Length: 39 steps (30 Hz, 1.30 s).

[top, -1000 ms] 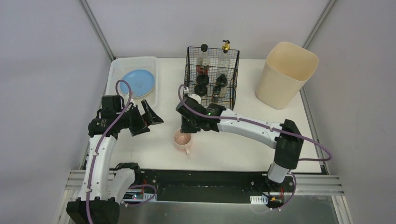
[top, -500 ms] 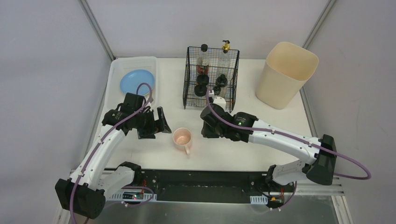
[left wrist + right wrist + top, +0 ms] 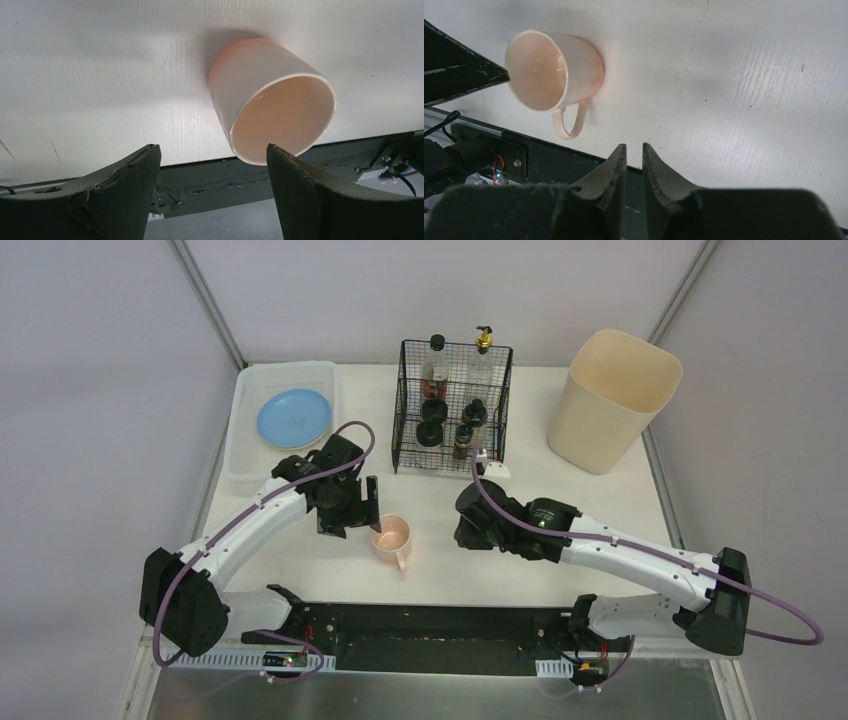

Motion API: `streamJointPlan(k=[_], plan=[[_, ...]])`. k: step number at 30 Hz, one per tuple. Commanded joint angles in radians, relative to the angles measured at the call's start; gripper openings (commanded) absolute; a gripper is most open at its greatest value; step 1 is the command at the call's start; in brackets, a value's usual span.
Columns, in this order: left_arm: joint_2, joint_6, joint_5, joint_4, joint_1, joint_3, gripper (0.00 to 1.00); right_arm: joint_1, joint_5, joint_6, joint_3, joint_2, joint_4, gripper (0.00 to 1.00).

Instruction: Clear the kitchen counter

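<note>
The left tool point(image 3: 210, 155), gaping and empty, is taking over the mug point(image 3: 391, 535) from 9 o'clock as the nearly-shut, empty right tool point(image 3: 634, 150) is retreating.

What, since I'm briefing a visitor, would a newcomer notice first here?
A pink mug stands alone near the front edge of the counter, the left gripper open beside it. Behind, a black wire basket of bottles stands centre, a tall beige bin far right, a blue plate in the tray far left.
</note>
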<state>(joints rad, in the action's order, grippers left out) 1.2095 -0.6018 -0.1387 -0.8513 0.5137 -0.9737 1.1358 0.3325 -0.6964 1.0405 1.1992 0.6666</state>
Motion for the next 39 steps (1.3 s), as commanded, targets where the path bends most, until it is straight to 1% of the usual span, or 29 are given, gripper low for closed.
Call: streamJointPlan(k=[1,11,13,15,16,23,26,31,36,37,39], plan=[[0.048,-0.053,0.073,0.029,0.037,-0.027,0.79,0.003,0.030,-0.028,-0.023,-0.052,0.001,0.21],[0.143,-0.095,0.124,0.099,0.092,-0.025,0.63,0.004,0.034,-0.048,-0.071,-0.094,0.002,0.21],[0.154,-0.101,0.132,0.104,0.103,-0.025,0.57,0.004,0.037,-0.052,-0.077,-0.100,0.003,0.21],[0.164,-0.107,0.133,0.106,0.113,-0.025,0.48,0.003,0.037,-0.056,-0.084,-0.103,0.002,0.21],[0.167,-0.110,0.154,0.107,0.117,-0.023,0.45,0.003,0.036,-0.058,-0.087,-0.106,0.003,0.21],[0.191,-0.122,0.180,0.123,0.138,-0.004,0.38,0.004,0.029,-0.069,-0.103,-0.112,0.001,0.21],[0.195,-0.120,0.182,0.131,0.141,-0.002,0.29,0.004,0.028,-0.072,-0.108,-0.115,0.000,0.21],[0.209,-0.117,0.179,0.137,0.147,0.003,0.22,0.003,0.024,-0.082,-0.116,-0.121,-0.002,0.21],[0.203,-0.106,0.176,0.141,0.154,0.007,0.07,0.003,0.021,-0.090,-0.126,-0.129,-0.008,0.21],[0.197,-0.100,0.179,0.141,0.154,0.006,0.00,0.004,0.019,-0.091,-0.126,-0.130,-0.007,0.21],[0.179,-0.089,0.186,0.140,0.154,0.003,0.00,0.004,0.019,-0.092,-0.127,-0.133,-0.007,0.21]])
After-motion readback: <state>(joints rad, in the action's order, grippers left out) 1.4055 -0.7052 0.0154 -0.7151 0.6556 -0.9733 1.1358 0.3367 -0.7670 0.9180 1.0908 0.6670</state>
